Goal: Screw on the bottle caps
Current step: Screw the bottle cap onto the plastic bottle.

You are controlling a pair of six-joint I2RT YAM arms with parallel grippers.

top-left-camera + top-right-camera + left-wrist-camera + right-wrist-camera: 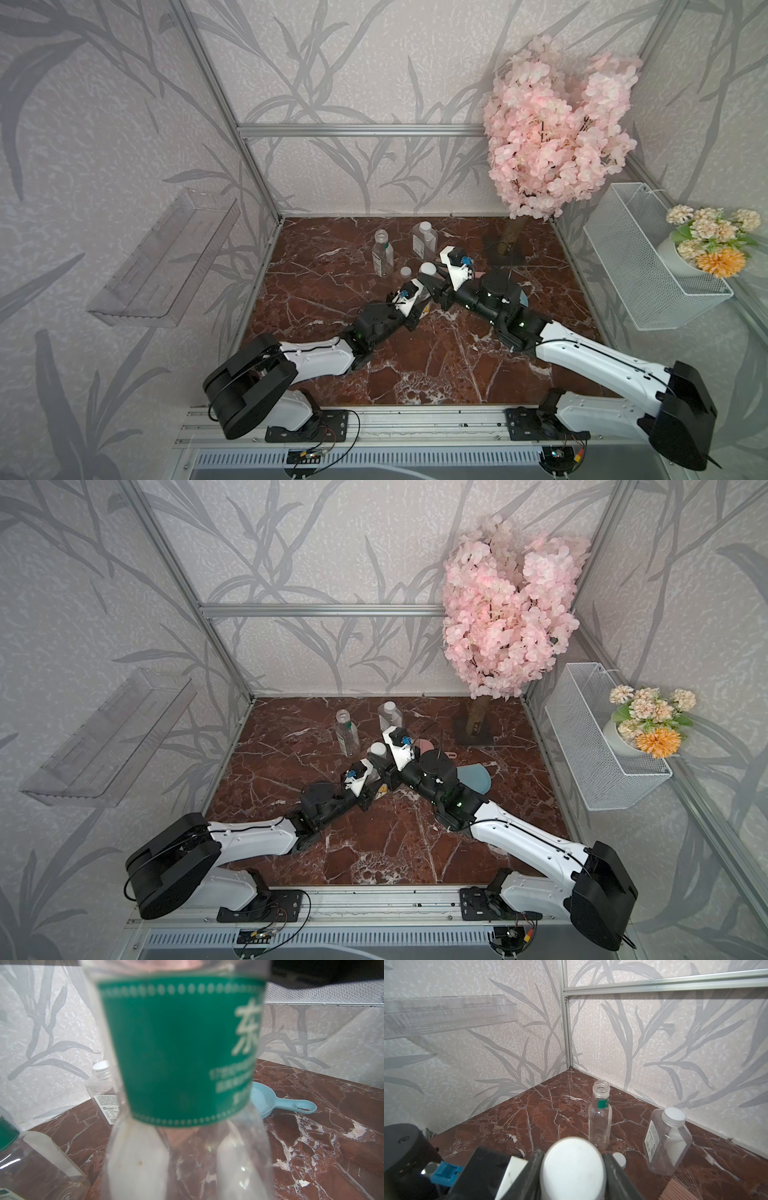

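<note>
Green-labelled round clear plastic bottle point(178, 1049) sat clenched in left gripper point(187, 1159); right gripper point(574, 1180) flanked its round white plastic cap point(571, 1159), grip unclear; level twisting seemed wise.

Worktop point(415, 374) front and left side bare, easy passage. Middle jammed: left arm point(374, 324) and right arm point(494, 297) meet there. Just behind, uncapped bottle point(382, 254), capped square bottle point(424, 240), loose cap point(405, 272) stand close, narrow gaps. Tree base point(503, 249) blocks back right; blue scoop point(476, 777) beside right arm.
</note>
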